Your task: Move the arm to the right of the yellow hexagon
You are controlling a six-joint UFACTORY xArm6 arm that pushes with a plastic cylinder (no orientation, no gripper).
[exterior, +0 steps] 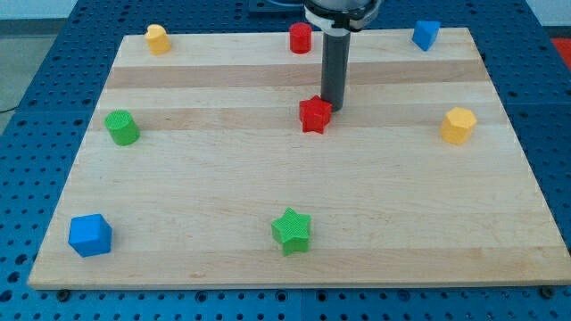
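The tip (335,108) is set down on the wooden desk (223,192), touching or just beside the red star (314,115) at its lower left. No pincer is carried by the rod, so no open or closed state can be told. The yellow hexagon (458,125) is found well apart toward the view's right, slightly lower. A red cylinder (301,37) is seen above the tip.

Tip (334,108) sits just right of the red star (314,115) mid-board, well left of the yellow hexagon (458,125) near the right edge.
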